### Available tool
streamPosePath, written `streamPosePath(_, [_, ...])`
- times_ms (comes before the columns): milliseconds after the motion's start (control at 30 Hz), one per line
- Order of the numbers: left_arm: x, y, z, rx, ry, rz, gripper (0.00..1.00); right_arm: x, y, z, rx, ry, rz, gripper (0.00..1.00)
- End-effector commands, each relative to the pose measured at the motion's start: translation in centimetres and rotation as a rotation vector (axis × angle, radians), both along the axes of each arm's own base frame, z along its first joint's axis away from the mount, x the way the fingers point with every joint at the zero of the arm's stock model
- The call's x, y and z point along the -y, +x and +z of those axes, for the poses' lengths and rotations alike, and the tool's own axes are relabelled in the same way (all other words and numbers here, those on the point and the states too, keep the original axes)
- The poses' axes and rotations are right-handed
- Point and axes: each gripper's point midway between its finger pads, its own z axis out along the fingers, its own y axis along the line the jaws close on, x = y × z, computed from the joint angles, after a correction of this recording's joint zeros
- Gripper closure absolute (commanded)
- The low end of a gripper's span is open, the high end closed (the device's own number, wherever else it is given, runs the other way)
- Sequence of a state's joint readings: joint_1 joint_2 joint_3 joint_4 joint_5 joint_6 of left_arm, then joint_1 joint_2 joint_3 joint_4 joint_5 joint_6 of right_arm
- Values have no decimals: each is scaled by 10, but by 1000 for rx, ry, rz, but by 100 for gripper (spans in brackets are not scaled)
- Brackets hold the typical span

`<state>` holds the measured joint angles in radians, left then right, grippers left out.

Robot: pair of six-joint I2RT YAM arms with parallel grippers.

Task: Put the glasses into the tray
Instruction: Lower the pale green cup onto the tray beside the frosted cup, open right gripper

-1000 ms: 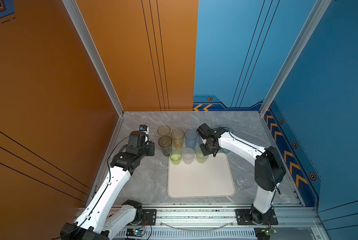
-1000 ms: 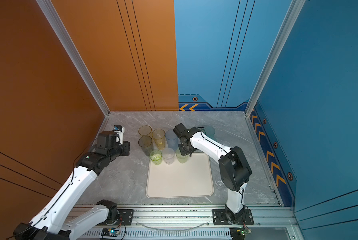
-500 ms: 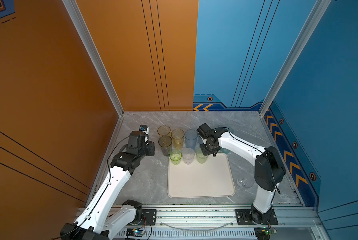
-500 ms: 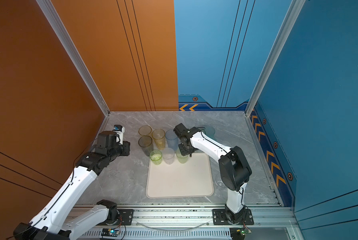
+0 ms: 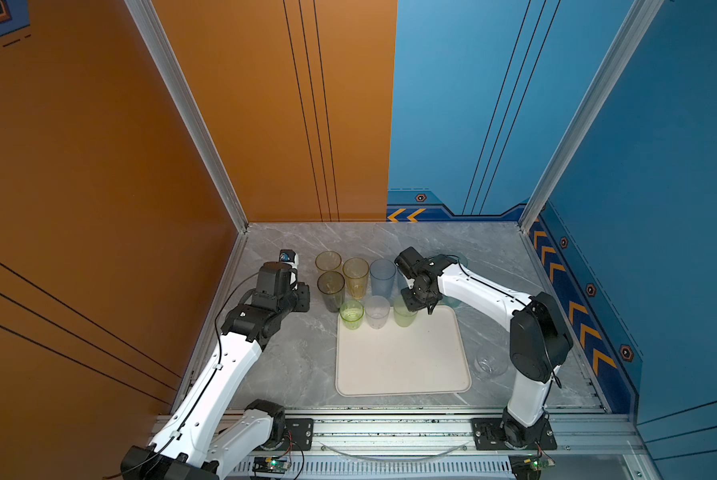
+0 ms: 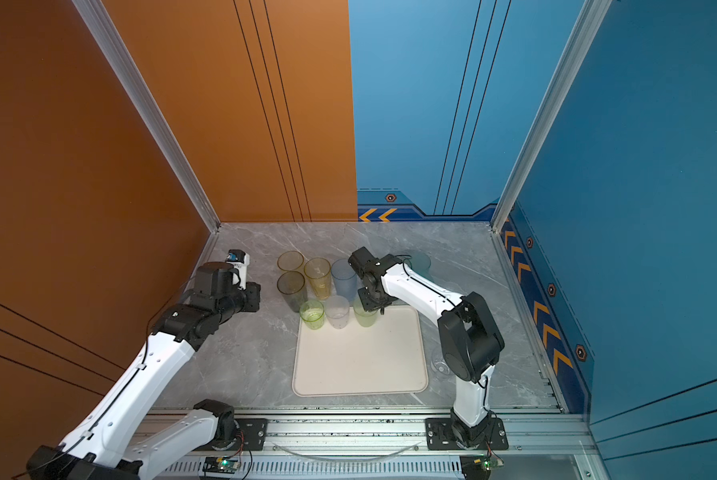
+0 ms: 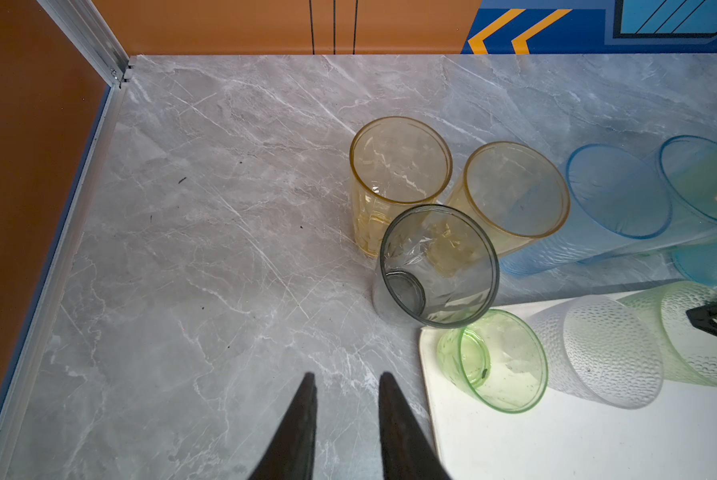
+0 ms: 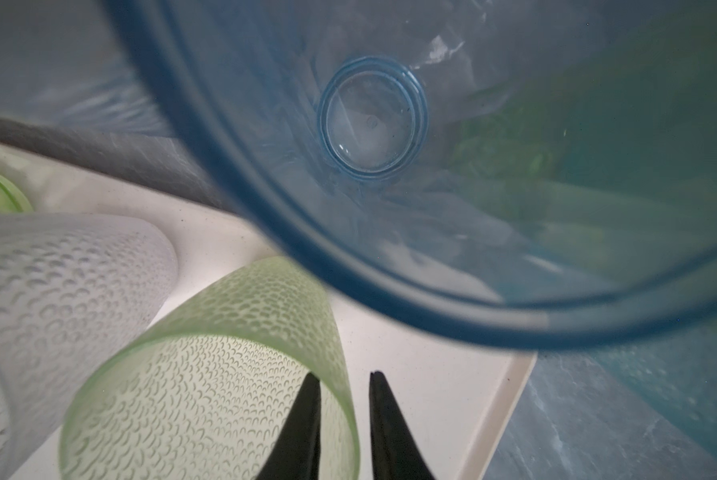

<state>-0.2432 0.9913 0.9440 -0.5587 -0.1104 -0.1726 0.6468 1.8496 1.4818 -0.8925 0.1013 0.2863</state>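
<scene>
**Tray** (image 5: 402,365): cream-white, on the table (image 5: 290,357) toward its near edge. Three glasses stood along the tray's far edge: small green glass (image 5: 352,314) at the far left corner; clear dimpled glass (image 5: 377,311) beside it; green dimpled glass (image 5: 404,312) next.

**Right gripper** (image 8: 343,374): its state showed in the right wrist view only. The jaws were narrowly apart astride the green dimpled glass's wall, one finger inside the rim and one outside; a sliver of tray showed beside the outer finger; no pinch was visible.

**Left gripper** (image 7: 345,376): its state showed in the left wrist view only. The jaws were narrowly apart with nothing between them, over bare table off the tray's left edge.

**On the table beyond the tray's far edge:** short yellow glass (image 5: 328,262); smoky grey glass (image 5: 331,290); tall yellow glass (image 5: 355,277); blue glass (image 5: 382,276).

**Seen in some views only:**
- The left wrist view showed a second blue glass (image 7: 702,183) past the first; the right arm covered it in both top views.
- Only the top views showed a clear glass (image 5: 487,363) off the tray's right edge.

**Hidden or unclear:**
- The teal glass (image 6: 419,262) was largely behind the right arm.
- Blurred blue glass filled most of the right wrist view; which of the two it was could not be told.

**Surface and room:** grey marbled table; orange panels (image 5: 265,104) on the left and far left; blue panels (image 5: 452,104) on the far right and right, with a chevron band at their foot; aluminium rail (image 5: 390,428) along the near edge.
</scene>
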Motion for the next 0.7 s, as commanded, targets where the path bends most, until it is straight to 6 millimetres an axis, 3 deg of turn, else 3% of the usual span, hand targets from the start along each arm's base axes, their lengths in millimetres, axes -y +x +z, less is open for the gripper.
streamPosePath(0, [5, -2, 9, 8, -1, -28, 72, 2, -1, 12, 29, 32, -5, 78])
streamPosePath(667, [7, -3, 8, 0, 25, -37, 73, 5, -2, 49, 110, 117, -10, 74])
